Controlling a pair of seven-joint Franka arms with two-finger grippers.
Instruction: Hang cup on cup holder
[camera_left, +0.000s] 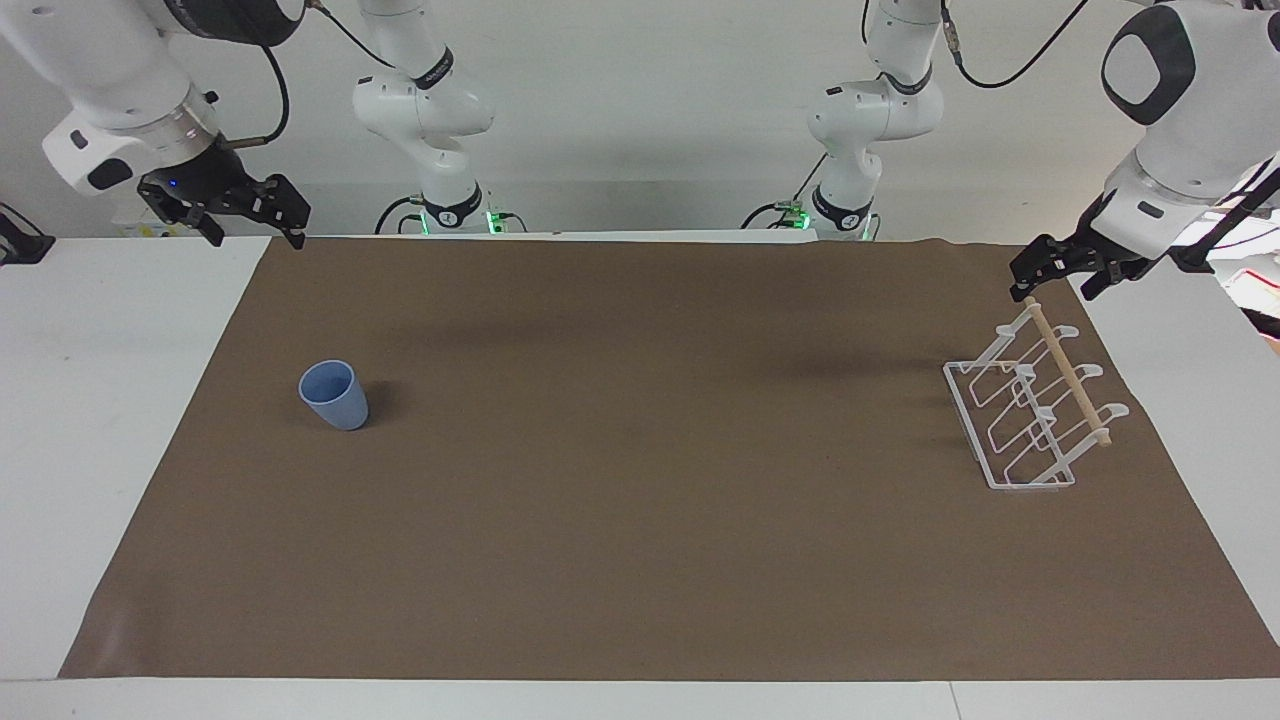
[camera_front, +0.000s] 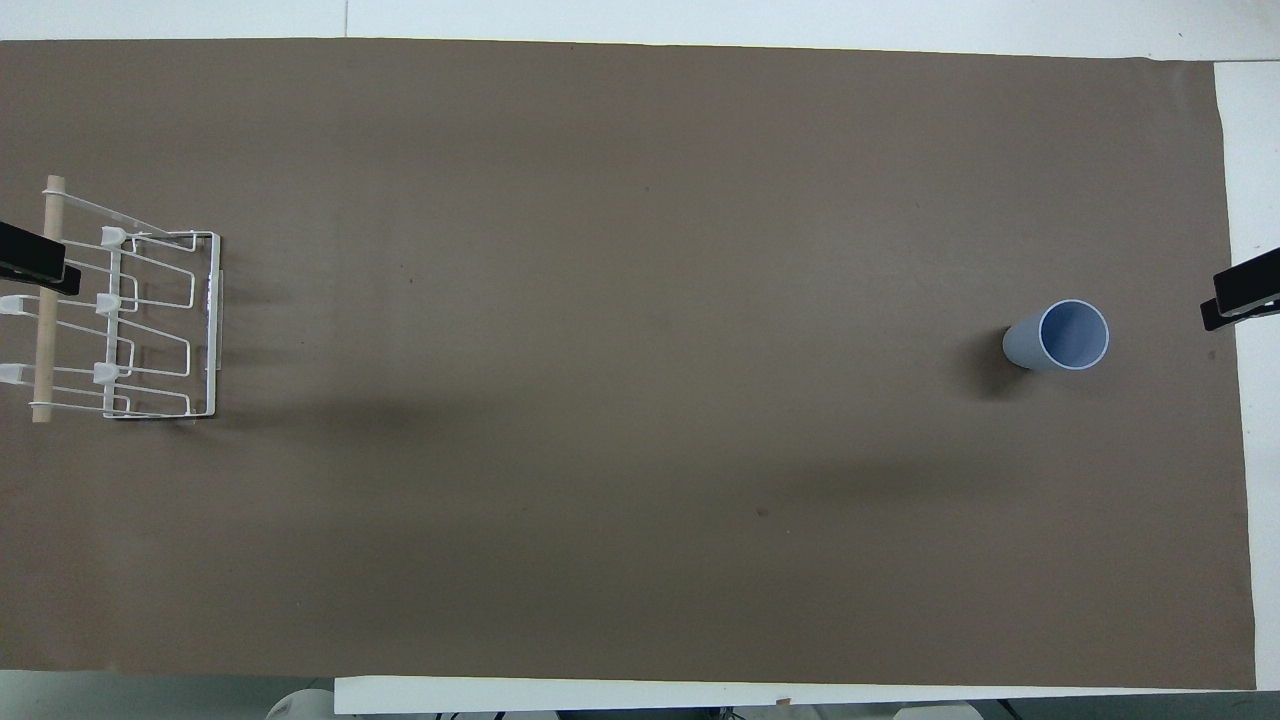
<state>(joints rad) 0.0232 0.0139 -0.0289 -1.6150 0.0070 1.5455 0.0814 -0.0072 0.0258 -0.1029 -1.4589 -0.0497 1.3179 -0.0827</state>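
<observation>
The light-blue cup (camera_left: 335, 395) stands upright, mouth up, on the brown mat toward the right arm's end; the overhead view shows it too (camera_front: 1060, 338). The white wire cup holder (camera_left: 1030, 415) with its wooden dowel (camera_left: 1068, 372) stands at the left arm's end and also shows in the overhead view (camera_front: 130, 330). My right gripper (camera_left: 255, 238) hangs open and empty in the air over the middle of the mat's right-arm end, apart from the cup. My left gripper (camera_left: 1055, 290) hangs open and empty well above the cup holder. Only the tips of the left gripper (camera_front: 30, 262) and the right gripper (camera_front: 1240, 295) show from overhead.
A brown mat (camera_left: 640, 520) covers most of the white table (camera_left: 90, 400). Bare white table strips run along both ends of the mat and along its edge farthest from the robots. The two arm bases (camera_left: 450, 210) stand at the robots' edge.
</observation>
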